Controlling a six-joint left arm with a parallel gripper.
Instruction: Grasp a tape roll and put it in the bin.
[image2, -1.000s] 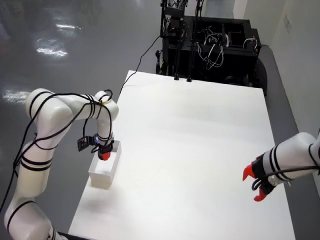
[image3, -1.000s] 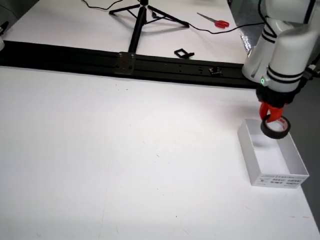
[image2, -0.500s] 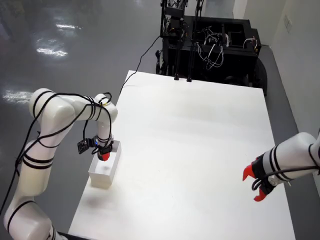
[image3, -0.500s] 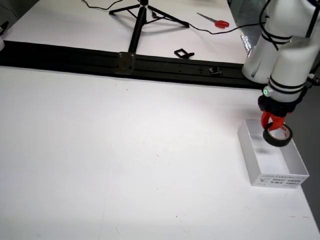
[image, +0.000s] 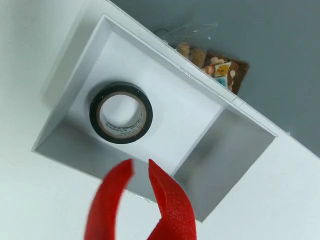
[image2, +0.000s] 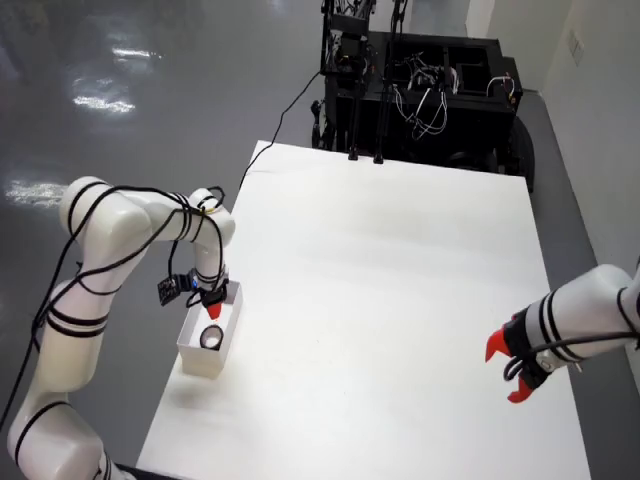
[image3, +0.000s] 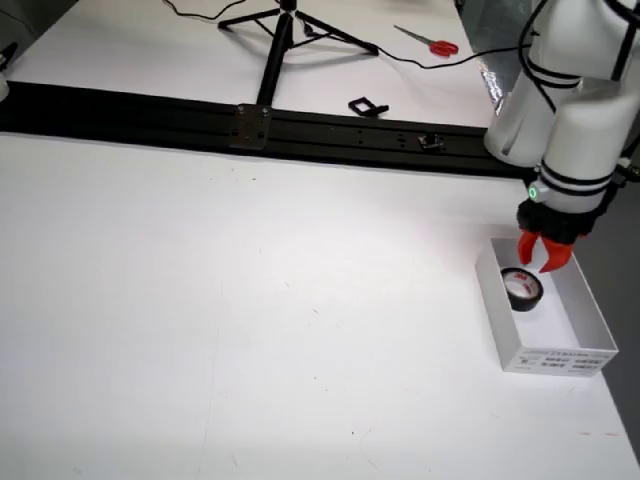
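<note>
Here the tape roll (image: 120, 112) lies flat in the bin (image: 200, 117) — hole upward; gripper (image: 140, 170) narrowly parted, empty.

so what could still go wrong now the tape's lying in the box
The gripper hangs open just above the bin, so a sideways retreat could catch a wall and drag the light box. The bin sits close to the table edge in the overhead view, so a nudge might tip it, and the tape roll, off.

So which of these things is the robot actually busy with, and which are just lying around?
Part of the job:
black tape roll
white bin holding it
red gripper above the bin

Just lying about:
scissors
tripod
idle second arm
</note>
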